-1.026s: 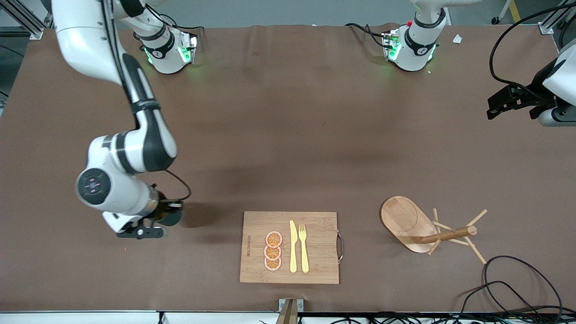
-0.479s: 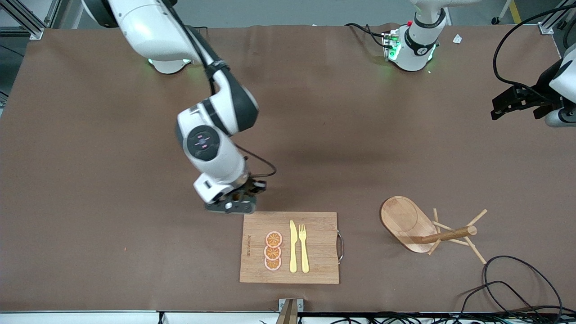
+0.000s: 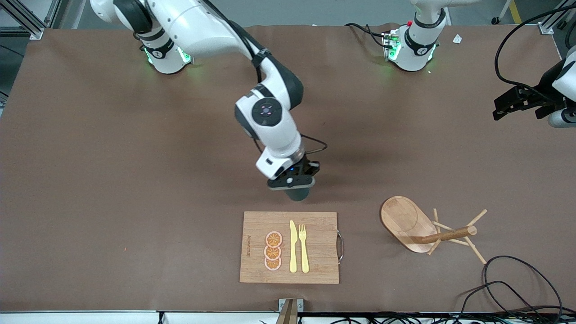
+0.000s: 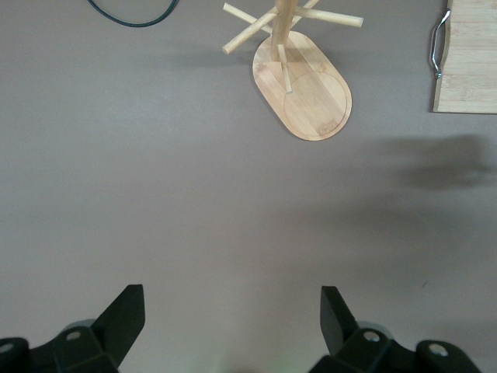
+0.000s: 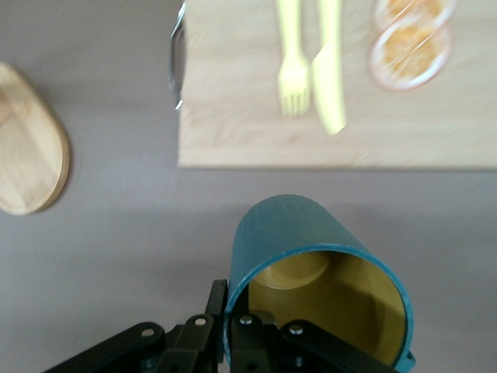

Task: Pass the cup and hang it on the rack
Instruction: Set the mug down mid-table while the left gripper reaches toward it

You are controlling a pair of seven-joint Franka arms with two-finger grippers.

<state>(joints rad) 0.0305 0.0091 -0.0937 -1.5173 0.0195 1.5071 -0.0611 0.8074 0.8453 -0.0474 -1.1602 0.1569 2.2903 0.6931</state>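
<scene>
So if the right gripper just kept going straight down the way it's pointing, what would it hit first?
Probably bare table. The right gripper holds the cup upright, just short of the cutting board; the cup's base would likely land first.

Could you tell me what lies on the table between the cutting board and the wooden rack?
Only bare brown tabletop separates the cutting board from the rack, as the front view shows.

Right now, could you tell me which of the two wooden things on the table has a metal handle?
The cutting board, the flat rectangle carrying the orange slices, knife and fork. The rack has an oval base, a post and pegs.
</scene>
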